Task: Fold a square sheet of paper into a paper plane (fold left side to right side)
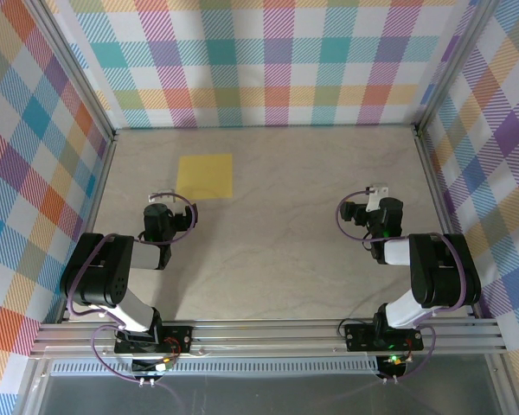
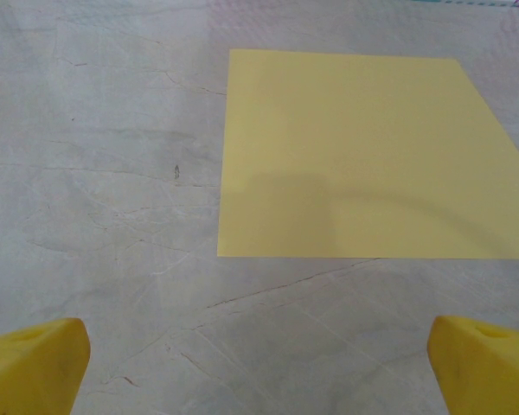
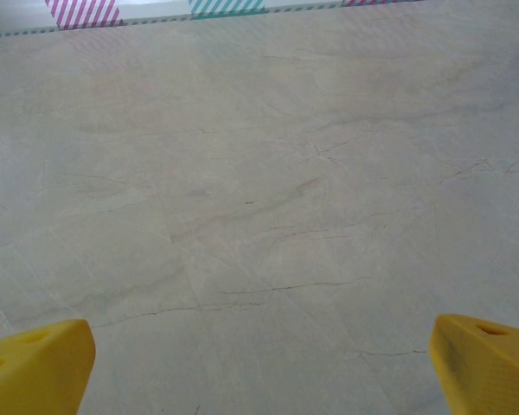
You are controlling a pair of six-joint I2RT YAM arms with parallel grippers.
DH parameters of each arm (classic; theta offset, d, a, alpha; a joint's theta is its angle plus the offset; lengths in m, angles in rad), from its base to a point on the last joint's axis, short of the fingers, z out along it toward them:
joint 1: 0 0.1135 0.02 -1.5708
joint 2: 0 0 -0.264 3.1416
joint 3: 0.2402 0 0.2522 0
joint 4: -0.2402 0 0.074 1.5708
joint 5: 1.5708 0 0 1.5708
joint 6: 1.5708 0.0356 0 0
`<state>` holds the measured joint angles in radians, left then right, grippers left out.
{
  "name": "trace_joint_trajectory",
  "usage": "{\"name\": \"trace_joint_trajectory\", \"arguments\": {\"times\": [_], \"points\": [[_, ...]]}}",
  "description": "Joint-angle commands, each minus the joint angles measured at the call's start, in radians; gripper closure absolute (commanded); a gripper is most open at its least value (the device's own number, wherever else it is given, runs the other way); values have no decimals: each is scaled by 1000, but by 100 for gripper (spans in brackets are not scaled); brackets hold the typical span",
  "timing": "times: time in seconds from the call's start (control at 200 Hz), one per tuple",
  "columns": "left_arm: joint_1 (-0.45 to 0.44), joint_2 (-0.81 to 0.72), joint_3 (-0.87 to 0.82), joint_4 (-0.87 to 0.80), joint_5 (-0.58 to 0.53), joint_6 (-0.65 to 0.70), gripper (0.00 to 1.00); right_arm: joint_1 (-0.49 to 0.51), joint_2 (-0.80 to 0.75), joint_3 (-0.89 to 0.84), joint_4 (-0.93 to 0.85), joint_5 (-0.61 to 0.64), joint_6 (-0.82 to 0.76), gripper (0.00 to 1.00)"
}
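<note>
The square sheet of paper [image 1: 205,175] lies flat and unfolded on the table, left of centre and towards the back. In the left wrist view the same yellow sheet [image 2: 363,156] sits ahead and to the right of my left gripper [image 2: 259,367], whose yellow fingertips [image 2: 35,363] stand wide apart with bare table between them. From above, the left gripper [image 1: 162,201] is just near and left of the sheet, not touching it. My right gripper [image 1: 376,197] hangs over bare table on the right, open and empty, its fingertips [image 3: 484,363] far apart around the gripper's middle [image 3: 259,367].
Checked fabric walls on metal frames close the table [image 1: 285,225] at the back [image 1: 268,60], left and right. The marbled tabletop has thin dark veins. Both arm bases sit on the rail [image 1: 268,333] at the near edge.
</note>
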<state>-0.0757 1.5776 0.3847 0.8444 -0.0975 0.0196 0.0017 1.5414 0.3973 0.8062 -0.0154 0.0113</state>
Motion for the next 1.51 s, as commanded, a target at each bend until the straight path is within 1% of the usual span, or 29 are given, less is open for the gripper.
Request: {"name": "trace_joint_trajectory", "arguments": {"times": [0.0, 0.025, 0.125, 0.22, 0.275, 0.4, 0.455, 0.535, 0.595, 0.615, 0.65, 0.705, 0.775, 0.895, 1.06, 1.195, 1.345, 1.5], "points": [[12, -33, 28, 0, -27, -2, 0, 2, -36, 36, -38, 35, 21, 1], [13, -68, 34, -32, -31, -2, 0, 2, -58, 47, -72, 47, 25, 1], [13, -223, 129, -313, -68, -28, 0, 2, -165, 99, -301, 78, 60, 1], [14, -303, 257, -561, -109, -154, 0, 2, -267, 124, -455, 62, 127, 1], [15, -308, 321, -671, -85, -223, 0, 1, -329, 138, -551, 39, 181, 1], [18, -229, 492, -882, 39, -269, 0, 2, -435, 204, -805, -49, 299, 1], [20, -158, 581, -980, 92, -281, 0, 3, -466, 233, -906, -108, 336, 1], [25, -46, 705, -1077, 185, -289, 0, 3, -502, 260, -1025, -191, 378, 1], [26, 43, 794, -1115, 250, -293, 0, 4, -521, 269, -1079, -255, 407, 1], [27, 72, 822, -1156, 266, -297, 0, 4, -527, 270, -1095, -288, 415, 1], [27, 121, 872, -1182, 294, -301, 0, 6, -534, 272, -1117, -335, 419, 1], [26, 192, 941, -1206, 329, -315, 0, 7, -543, 283, -1164, -375, 421, 1], [26, 266, 1010, -1210, 369, -338, 0, 8, -551, 298, -1220, -390, 424, 1], [24, 381, 1110, -1202, 429, -367, 0, 9, -564, 292, -1240, -423, 415, 1], [16, 533, 1250, -1252, 442, -366, 0, 11, -564, 284, -1249, -418, 404, 1], [-2, 628, 1337, -1313, 445, -358, 0, 11, -554, 285, -1248, -406, 400, 1], [-24, 664, 1344, -1342, 437, -351, 0, 12, -549, 289, -1264, -394, 398, 1], [-54, 647, 1270, -1346, 434, -349, 0, 11, -552, 289, -1286, -378, 395, 1]]}}
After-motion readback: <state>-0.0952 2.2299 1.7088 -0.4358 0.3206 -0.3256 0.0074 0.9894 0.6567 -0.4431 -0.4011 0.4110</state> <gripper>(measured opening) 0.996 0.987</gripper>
